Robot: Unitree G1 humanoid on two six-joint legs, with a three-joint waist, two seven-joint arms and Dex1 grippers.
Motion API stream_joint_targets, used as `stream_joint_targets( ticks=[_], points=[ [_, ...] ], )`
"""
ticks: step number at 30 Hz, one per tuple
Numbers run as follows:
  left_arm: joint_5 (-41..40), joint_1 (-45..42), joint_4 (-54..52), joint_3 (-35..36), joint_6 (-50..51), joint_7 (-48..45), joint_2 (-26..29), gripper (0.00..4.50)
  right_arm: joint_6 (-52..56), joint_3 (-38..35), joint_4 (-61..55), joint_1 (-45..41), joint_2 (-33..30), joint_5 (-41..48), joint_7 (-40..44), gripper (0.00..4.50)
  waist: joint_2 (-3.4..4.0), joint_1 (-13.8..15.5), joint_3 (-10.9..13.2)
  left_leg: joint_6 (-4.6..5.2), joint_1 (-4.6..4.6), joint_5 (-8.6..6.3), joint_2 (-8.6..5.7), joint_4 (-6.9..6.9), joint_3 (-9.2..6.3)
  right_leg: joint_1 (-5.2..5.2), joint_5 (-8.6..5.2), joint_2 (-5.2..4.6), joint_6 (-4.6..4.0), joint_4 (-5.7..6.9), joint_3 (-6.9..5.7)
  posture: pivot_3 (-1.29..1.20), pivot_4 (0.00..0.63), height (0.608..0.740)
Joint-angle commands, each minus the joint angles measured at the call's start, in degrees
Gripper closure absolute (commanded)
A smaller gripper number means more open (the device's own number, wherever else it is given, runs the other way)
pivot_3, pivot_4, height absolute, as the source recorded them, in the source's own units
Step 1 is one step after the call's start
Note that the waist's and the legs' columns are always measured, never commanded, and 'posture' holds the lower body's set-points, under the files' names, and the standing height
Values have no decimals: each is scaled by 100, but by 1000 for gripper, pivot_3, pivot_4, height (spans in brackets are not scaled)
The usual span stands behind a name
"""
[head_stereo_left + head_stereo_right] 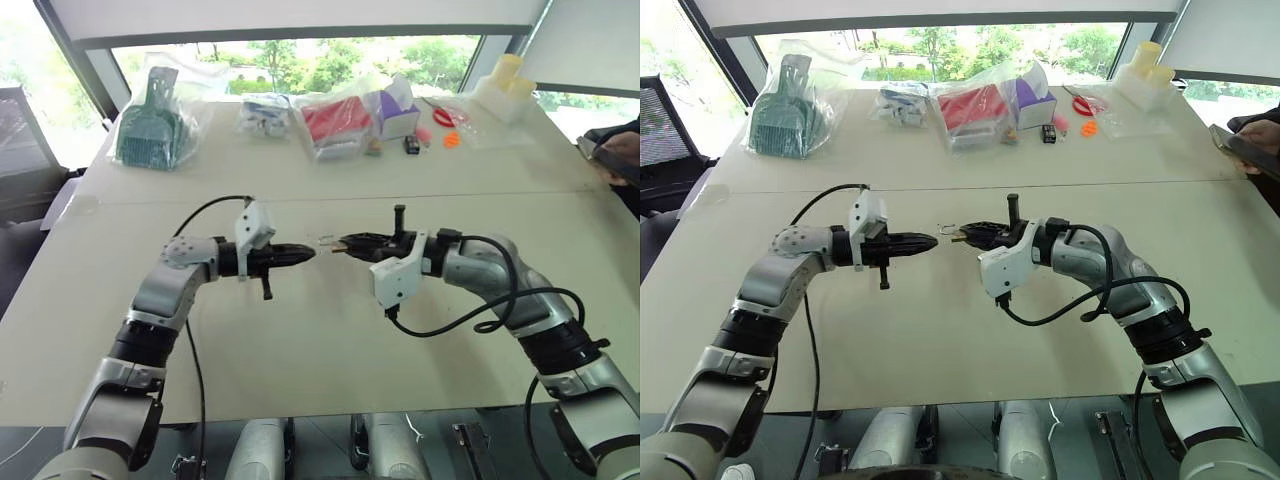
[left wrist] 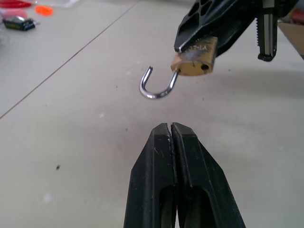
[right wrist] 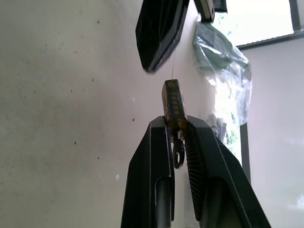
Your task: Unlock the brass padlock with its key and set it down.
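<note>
Clenched and empty, our left pincer faces the brass padlock, shackle sprung, key inserted, nipped mid-air by our right pincer; that shallow hold could drop it onto the surface.

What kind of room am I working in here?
Probably an office or lab test space: a large pale table beside big windows with trees outside, a mesh office chair, and bagged sample items along the far edge.

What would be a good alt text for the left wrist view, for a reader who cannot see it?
The right end effector holds the brass padlock above the pale table, its silvery shackle swung open and hanging free. The left end effector is shut and empty, pointing toward the lock without touching it.
</note>
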Motion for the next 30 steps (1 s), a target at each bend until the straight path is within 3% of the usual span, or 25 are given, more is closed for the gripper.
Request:
stream_joint_targets(
  ticks=[1, 10, 13, 19, 23, 27, 30],
  points=[
    [-3, 294, -473, 188, 18, 95, 212, 4448, -369, 237, 762, -347, 157, -678, -613, 4500, 0, -15, 0, 0, 0, 0, 0, 0, 0, 0, 0, 0, 0, 0, 0, 0, 150, 740],
    [-115, 802, -1278, 269, 314, 513, 315, 4448, -845, 731, 2094, -720, 300, -1458, -1400, 4500, 1, -4, 1, -1, -2, 0, 0, 0, 1, -1, -1, -3, -3, -2, 4, 0, 150, 740],
    [-113, 937, -1438, 283, 352, 597, 313, 4500, -901, 719, 2009, -641, 251, -1319, -1290, 3255, 2, -17, 1, -1, -1, 1, 0, -1, 1, -1, -1, -2, -2, -1, 4, 0, 150, 740],
    [-161, 1051, -1615, 287, 476, 570, 385, 4500, -790, 519, 1375, -327, -306, -871, -660, 146, 2, 21, 1, -1, 0, 1, 2, -1, -1, 1, -1, -3, -1, -1, 4, 0, 150, 740],
    [-182, 1048, -1663, 319, 497, 509, 494, 4500, 35, 86, 498, 98, -661, 399, 299, 62, 2, 23, 1, 0, 1, 0, 3, -1, -2, 7, -2, -7, -3, -7, 4, 0, 150, 740],
    [-265, 1054, -1738, 393, 540, 482, 621, 4500, 1596, -325, -532, 638, -908, 2040, 1453, 62, 3, 13, 1, 1, 4, 0, 9, -1, -2, 7, 0, -7, -1, -5, 4, 0, 150, 740],
    [-369, 1085, -1808, 487, 595, 506, 674, 4500, 2430, -564, -945, 765, -987, 2556, 1816, 62, 3, 0, 1, 1, 8, 0, 15, -1, -1, 7, 1, -4, -3, -2, 3, 0, 150, 740]
  ],
)
